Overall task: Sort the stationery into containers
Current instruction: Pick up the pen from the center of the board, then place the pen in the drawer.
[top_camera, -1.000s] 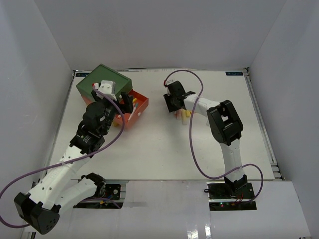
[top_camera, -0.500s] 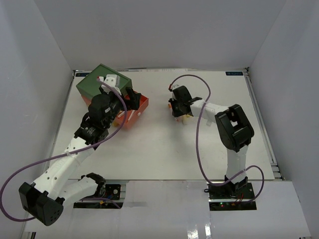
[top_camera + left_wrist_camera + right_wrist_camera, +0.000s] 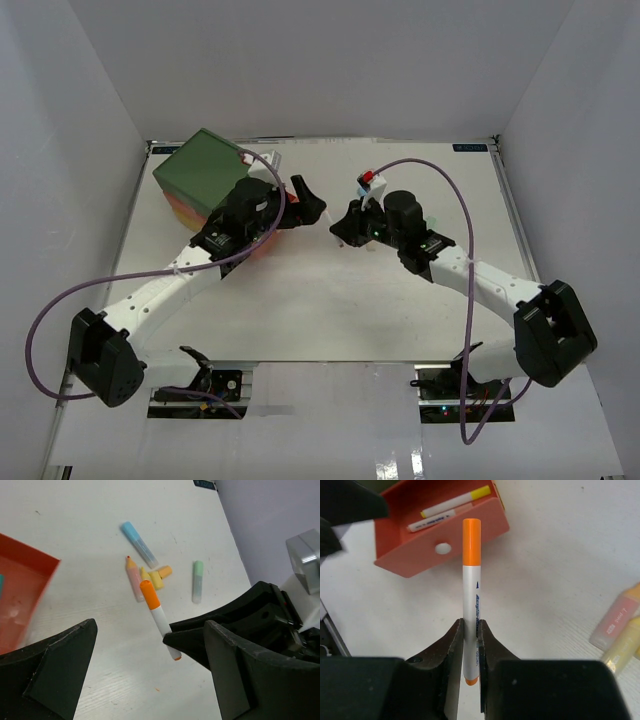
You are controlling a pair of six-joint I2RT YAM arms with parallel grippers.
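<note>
Though well short of finished, looks underway: two pens in the pulled-out orange-red drawer, an orange-capped pen pinched by its tail in the right pincer near it, left pincer spread wide around nothing, and blue marker, pink marker and green marker among those loose on the counter.
</note>
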